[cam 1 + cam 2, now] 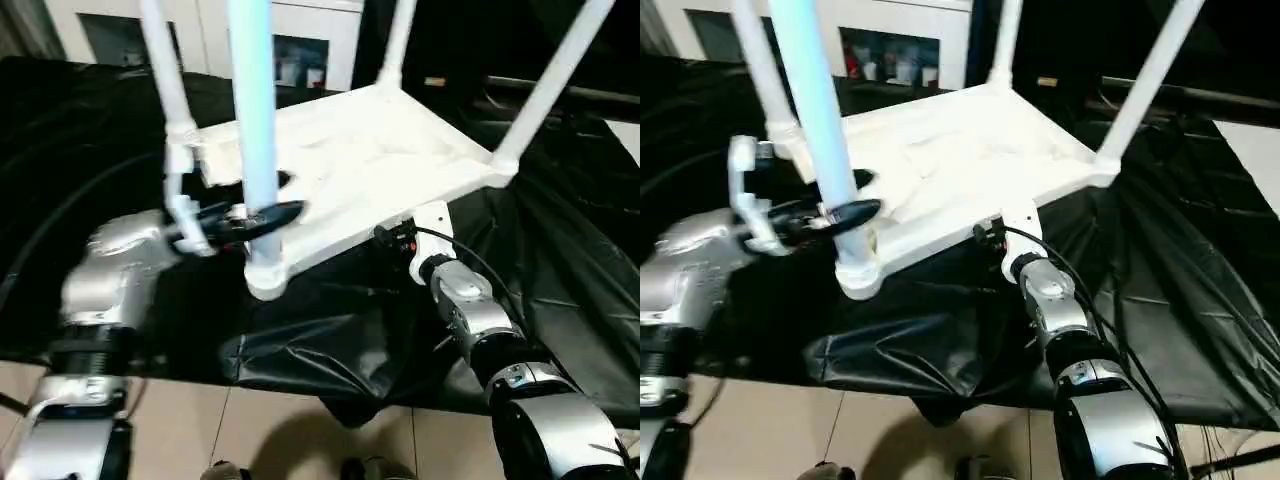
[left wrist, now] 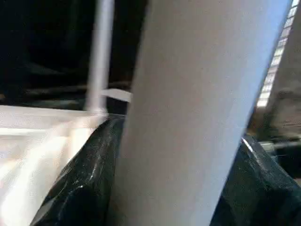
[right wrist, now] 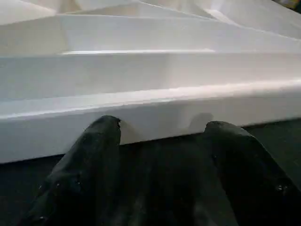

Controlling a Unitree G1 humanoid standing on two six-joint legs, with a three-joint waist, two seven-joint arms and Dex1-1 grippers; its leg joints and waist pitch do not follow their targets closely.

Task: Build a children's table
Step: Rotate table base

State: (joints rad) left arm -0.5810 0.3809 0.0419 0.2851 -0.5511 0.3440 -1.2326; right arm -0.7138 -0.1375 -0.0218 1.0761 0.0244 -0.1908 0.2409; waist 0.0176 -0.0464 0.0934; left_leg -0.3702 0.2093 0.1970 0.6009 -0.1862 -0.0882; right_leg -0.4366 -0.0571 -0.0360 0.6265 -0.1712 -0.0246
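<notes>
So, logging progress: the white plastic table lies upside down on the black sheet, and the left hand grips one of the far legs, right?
Not a far leg. The left hand grips the nearest white tubular leg, as the left eye view shows; the rest is right.

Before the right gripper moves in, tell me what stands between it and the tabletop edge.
Nothing visible. The right gripper sits with its fingers apart right at the tabletop edge, over the black cloth. The left gripper is shut on the near leg, well off to the side.
</notes>
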